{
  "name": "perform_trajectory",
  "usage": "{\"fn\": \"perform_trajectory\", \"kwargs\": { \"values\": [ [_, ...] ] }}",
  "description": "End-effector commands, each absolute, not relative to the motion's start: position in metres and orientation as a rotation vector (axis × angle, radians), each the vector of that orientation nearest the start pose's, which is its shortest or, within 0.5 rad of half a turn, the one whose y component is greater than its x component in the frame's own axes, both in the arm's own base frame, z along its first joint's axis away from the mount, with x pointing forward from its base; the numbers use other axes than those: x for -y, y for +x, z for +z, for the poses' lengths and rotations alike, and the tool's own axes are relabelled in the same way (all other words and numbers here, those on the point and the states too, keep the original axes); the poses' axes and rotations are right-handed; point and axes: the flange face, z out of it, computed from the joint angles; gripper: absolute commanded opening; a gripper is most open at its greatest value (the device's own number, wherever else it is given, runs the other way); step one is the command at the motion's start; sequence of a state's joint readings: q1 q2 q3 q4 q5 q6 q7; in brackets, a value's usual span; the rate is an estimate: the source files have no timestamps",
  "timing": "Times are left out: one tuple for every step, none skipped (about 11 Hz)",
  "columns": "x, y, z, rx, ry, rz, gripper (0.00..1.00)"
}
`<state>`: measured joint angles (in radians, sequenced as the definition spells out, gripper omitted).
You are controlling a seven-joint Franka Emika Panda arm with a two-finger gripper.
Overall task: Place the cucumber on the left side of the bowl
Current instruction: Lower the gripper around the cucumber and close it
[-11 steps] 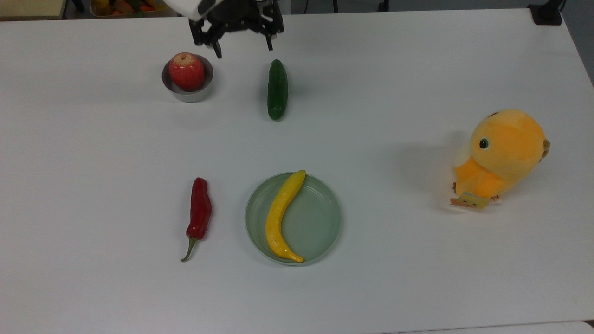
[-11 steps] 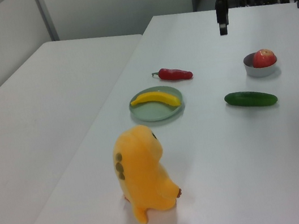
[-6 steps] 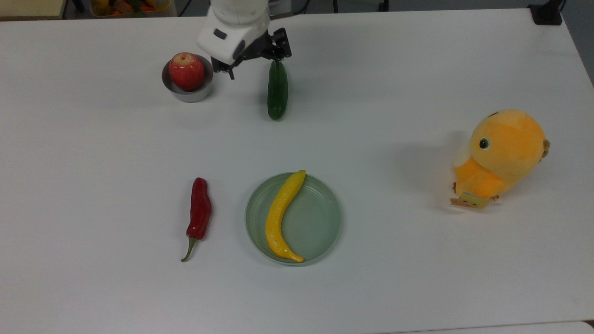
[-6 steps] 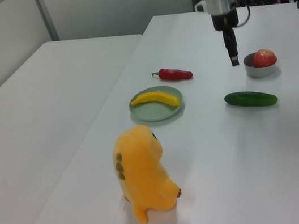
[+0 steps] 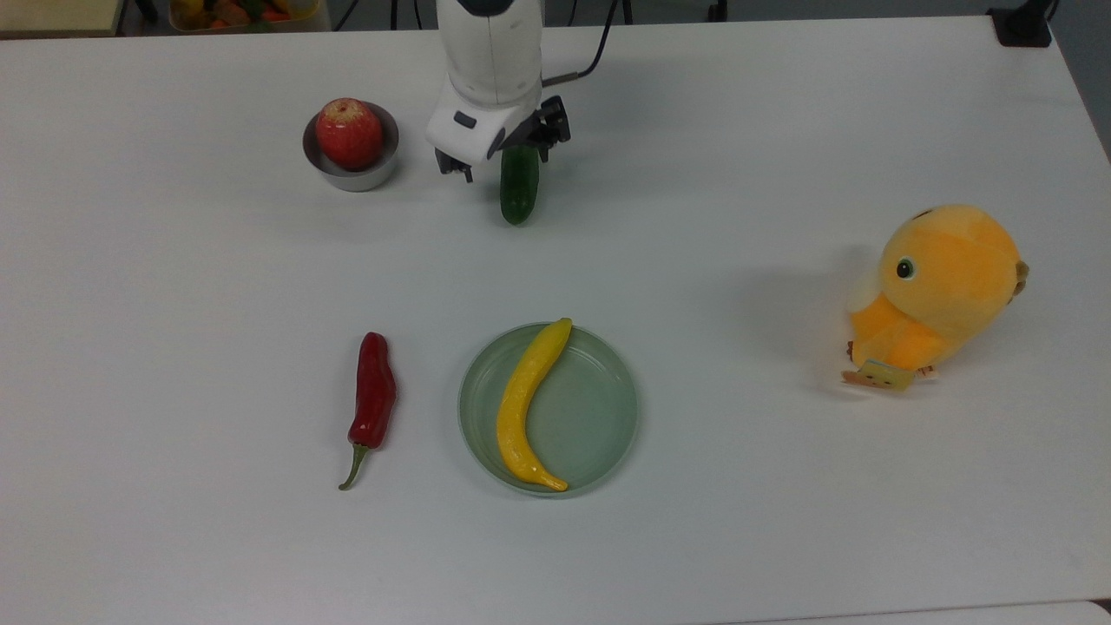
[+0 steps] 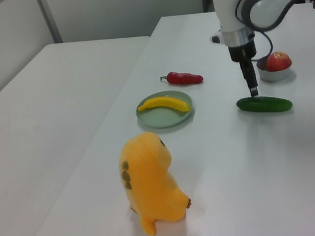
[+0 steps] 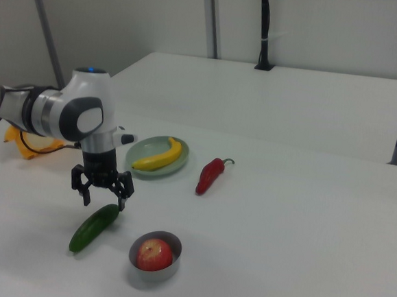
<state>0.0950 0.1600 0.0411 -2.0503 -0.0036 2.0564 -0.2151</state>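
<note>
Claw (image 7: 103, 197) spread above cucumber (image 7: 94, 228).

The cucumber (image 5: 519, 189) is dark green, smooth and short with rounded ends, lying flat on the white table (image 5: 781, 521). In the top view it runs top to bottom, its upper end tucked under the arm. The bowl (image 5: 351, 170) sits to the top view's left of it, near but apart: small, round, grey metal, straight-sided, upright, with a red apple (image 5: 348, 132) filling it. In the right view the cucumber (image 7: 94, 227) lies just left of the bowl (image 7: 153, 266).
</note>
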Motion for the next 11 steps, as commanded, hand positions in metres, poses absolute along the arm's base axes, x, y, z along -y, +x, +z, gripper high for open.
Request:
{"fn": "perform_trajectory", "kwargs": {
  "values": [
    [-0.0851,0.5457,0.322,0.599,-3.076,0.209,1.0],
    [-0.0857,0.5436,0.3176,0.59,-3.077,0.209,1.0],
    [-0.0874,0.5436,0.3165,0.569,-3.082,0.204,1.0],
    [-0.0915,0.5429,0.3157,0.56,-3.084,0.206,1.0],
    [-0.0913,0.5415,0.3139,0.543,-3.087,0.214,1.0],
    [-0.0912,0.5408,0.3131,0.541,-3.087,0.218,1.0],
    [-0.092,0.5406,0.3131,0.543,-3.087,0.218,1.0],
    [-0.0911,0.54,0.3123,0.541,-3.087,0.226,0.94],
    [-0.091,0.5399,0.3123,0.541,-3.087,0.226,0.78],
    [-0.091,0.5398,0.3121,0.541,-3.086,0.228,0.51],
    [-0.091,0.5396,0.3129,0.541,-3.086,0.228,0.3]
  ]
}}
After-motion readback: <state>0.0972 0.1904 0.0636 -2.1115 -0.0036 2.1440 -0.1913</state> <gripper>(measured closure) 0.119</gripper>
